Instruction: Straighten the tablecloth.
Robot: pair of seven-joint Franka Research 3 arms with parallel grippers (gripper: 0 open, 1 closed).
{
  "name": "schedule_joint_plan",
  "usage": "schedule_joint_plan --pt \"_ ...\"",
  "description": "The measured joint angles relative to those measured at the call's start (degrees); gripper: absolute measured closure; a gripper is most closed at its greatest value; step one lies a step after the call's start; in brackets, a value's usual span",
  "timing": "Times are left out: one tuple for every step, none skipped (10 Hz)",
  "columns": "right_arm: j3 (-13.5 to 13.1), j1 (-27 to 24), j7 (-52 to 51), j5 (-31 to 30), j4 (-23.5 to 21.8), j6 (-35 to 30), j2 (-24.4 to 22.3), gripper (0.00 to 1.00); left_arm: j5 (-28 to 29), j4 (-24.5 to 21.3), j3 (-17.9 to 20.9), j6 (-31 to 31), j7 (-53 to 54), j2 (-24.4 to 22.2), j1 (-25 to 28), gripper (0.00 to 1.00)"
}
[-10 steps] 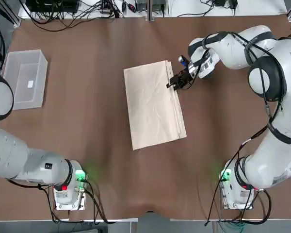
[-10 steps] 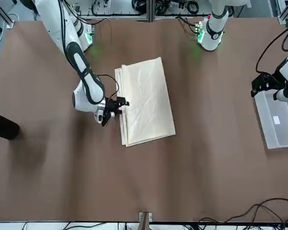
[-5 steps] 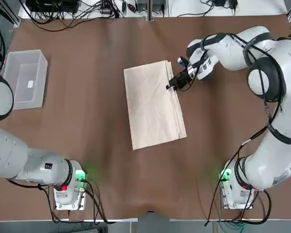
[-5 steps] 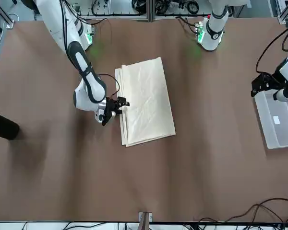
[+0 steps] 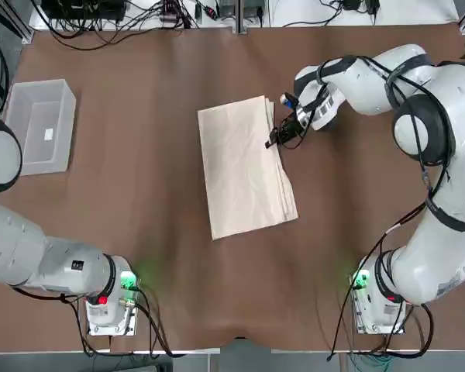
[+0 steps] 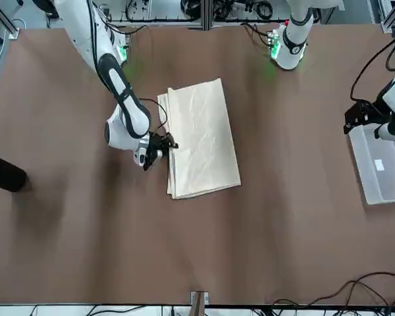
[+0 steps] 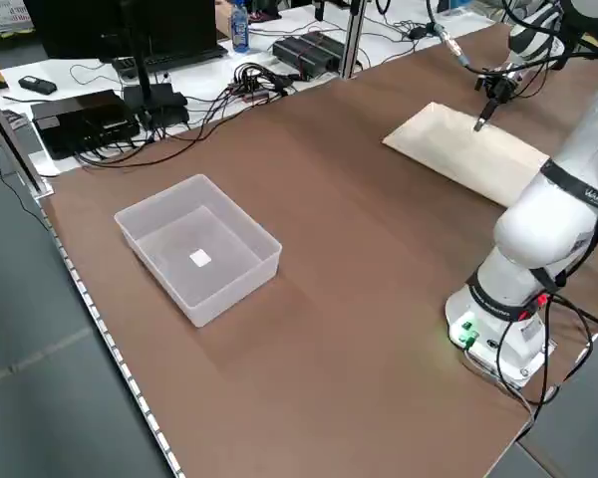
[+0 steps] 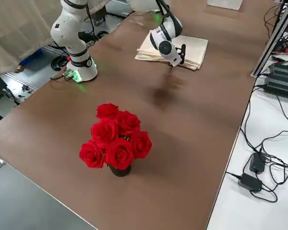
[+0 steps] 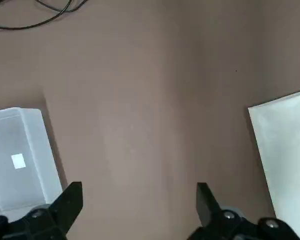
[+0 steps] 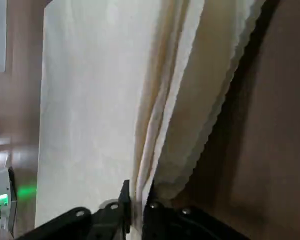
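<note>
While the cream folded fabric tablecloth lies mid-frame on the brown covered surface in the top view, the right pincer sits at its right edge, upper part, fingers nearly together pinching the layered edge. Left pincer spread wide, hovering at frame left near the clear plastic bin.

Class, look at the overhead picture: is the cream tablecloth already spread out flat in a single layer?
No: the tablecloth still lies folded, with several stacked layer edges showing along the side where the right tool sits.
</note>
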Motion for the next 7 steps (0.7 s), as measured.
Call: schedule_joint_plan --pt "-0.08 -0.13 -0.99 0.01 0.0 0.0 0.0 0.93 0.0 0.0 -0.02 0.02 0.0 0.0 -0.06 0.0" --pt "-0.14 -0.66 -3.19 0.06 -0.02 -0.02 0.0 0.96 0.0 0.0 -0.03 0.06 0.0 0.0 -0.22 0.0" --pt "-0.2 -1.65 -5.08 0.12 -0.08 -0.03 0.0 0.96 0.0 0.01 -0.04 0.1 -0.01 0.0 -0.37 0.0" --pt "-0.25 -2.96 -5.89 0.16 -0.14 -0.07 0.0 0.96 0.0 0.02 -0.05 0.13 -0.01 0.0 -0.44 0.0" --pt "-0.28 -4.48 -6.4 0.17 -0.28 -0.13 0.0 0.96 0.0 0.02 -0.06 0.15 -0.01 0.02 -0.46 0.0" --pt "-0.29 -5.81 -6.66 0.21 -0.63 -0.2 -0.02 0.96 0.0 0.02 -0.07 0.16 -0.01 0.11 -0.5 0.0" --pt "-0.3 -7.14 -6.73 0.26 -0.92 -0.19 -0.1 0.96 0.0 0.02 -0.08 0.17 -0.01 0.25 -0.56 0.0"
